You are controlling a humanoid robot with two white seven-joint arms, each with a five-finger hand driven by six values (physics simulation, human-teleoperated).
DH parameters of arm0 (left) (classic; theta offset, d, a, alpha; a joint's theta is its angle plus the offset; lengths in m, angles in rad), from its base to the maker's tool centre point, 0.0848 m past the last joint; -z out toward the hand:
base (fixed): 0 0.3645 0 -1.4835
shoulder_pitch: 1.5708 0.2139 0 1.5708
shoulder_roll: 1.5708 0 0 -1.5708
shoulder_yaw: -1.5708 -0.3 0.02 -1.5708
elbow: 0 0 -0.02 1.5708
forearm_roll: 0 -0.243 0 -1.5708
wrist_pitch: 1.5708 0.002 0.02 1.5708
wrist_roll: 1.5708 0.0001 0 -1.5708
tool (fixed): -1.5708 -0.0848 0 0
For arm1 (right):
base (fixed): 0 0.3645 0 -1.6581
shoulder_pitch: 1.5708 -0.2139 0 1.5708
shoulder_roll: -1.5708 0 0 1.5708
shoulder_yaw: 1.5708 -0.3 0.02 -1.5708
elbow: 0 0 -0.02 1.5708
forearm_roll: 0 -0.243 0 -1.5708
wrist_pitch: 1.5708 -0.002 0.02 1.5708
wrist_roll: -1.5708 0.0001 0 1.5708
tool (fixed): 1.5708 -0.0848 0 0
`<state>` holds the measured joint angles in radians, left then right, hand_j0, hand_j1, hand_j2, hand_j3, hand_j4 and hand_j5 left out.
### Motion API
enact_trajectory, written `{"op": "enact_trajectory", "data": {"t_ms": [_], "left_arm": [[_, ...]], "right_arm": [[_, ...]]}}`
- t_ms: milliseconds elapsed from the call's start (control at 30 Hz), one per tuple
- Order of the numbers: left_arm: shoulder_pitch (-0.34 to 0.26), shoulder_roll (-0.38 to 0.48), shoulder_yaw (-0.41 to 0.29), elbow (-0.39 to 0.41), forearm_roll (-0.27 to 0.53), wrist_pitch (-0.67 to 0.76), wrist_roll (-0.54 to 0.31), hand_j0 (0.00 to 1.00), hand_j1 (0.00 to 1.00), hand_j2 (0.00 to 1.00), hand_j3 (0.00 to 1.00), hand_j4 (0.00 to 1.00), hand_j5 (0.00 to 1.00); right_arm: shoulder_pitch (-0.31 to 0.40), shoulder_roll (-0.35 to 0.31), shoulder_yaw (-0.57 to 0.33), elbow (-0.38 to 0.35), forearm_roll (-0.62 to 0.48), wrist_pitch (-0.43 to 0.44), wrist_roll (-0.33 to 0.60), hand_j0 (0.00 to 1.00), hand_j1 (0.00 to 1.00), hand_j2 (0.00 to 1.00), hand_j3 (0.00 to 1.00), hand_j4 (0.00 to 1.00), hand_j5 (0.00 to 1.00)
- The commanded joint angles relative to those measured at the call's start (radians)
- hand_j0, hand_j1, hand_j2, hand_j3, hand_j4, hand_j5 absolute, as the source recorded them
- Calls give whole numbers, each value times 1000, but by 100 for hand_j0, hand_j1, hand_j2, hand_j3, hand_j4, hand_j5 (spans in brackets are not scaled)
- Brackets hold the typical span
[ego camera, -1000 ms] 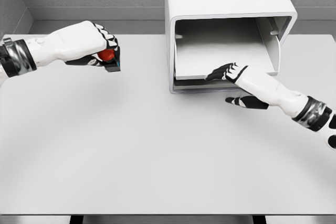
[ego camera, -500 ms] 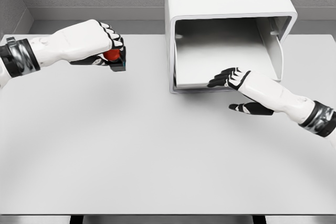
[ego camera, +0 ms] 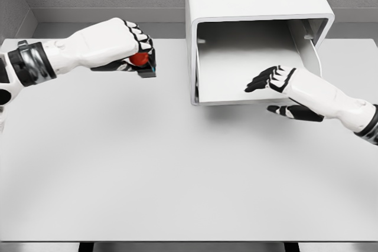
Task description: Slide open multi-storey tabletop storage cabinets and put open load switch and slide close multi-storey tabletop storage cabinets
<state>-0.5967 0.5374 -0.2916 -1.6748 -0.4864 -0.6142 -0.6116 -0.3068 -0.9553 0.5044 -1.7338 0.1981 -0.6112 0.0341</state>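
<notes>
Since the earlier frames the left hand (ego camera: pixel 121 42) has carried the switch (ego camera: pixel 142 62) rightward, closer to the cabinet (ego camera: pixel 254 4), and the right hand (ego camera: pixel 283 87) has shifted up and to the right along the drawer (ego camera: pixel 248 63) front. Now the left hand's fingers are curled tight around the red-and-black switch, holding it above the table (ego camera: pixel 177 169), just left of the cabinet and apart from it. Its drawer stands pulled out, its white floor showing. Over the drawer's front right part, the right hand is loosely open with black fingers spread, thumb lower, holding nothing; whether it touches the drawer is unclear.
</notes>
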Motion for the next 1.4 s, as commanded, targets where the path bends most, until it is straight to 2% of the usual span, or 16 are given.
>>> {"op": "enact_trajectory", "data": {"t_ms": [0, 100, 300, 367, 433, 733, 833, 1000, 1367], "left_arm": [[0, -11, 3, -13, 9, 3, 1, 41, 41, 41, 41, 41, 41], [-2, -28, 9, -20, 9, 3, 1, 41, 41, 41, 41, 41, 41], [-11, -59, 9, -32, 9, 3, 1, 41, 41, 41, 41, 41, 41], [-11, -62, 9, -32, 9, 3, 1, 41, 41, 41, 41, 41, 41], [-12, -82, 11, -32, 9, 3, 1, 41, 41, 41, 41, 41, 41], [-14, -155, 25, -48, 9, 3, 1, 41, 41, 41, 41, 41, 41], [-20, -182, 26, -48, 6, 3, 1, 41, 41, 41, 41, 41, 41], [-21, -228, 26, -46, 2, 3, 1, 41, 41, 41, 41, 41, 41], [-21, -330, 17, -36, -12, 3, 1, 42, 42, 42, 42, 42, 42]], "right_arm": [[0, -34, -12, -12, -23, 0, -2, 69, 69, 69, 69, 69, 69], [3, -49, -29, -12, -35, 0, -2, 64, 64, 64, 64, 64, 64], [8, -69, -72, -29, -65, 0, -2, 63, 63, 63, 63, 63, 63], [8, -80, -92, -29, -77, 0, -2, 60, 60, 60, 60, 60, 60], [8, -83, -103, -27, -77, 0, -2, 52, 52, 52, 52, 52, 52], [38, -91, -165, -27, -114, 0, -5, 54, 54, 54, 54, 54, 54], [86, -97, -237, -23, -137, 0, -5, 55, 55, 55, 55, 55, 55], [98, -99, -245, -16, -149, 0, -3, 55, 55, 55, 55, 55, 55], [103, -99, -245, 112, -152, 0, -3, 57, 57, 57, 57, 57, 57]]}}
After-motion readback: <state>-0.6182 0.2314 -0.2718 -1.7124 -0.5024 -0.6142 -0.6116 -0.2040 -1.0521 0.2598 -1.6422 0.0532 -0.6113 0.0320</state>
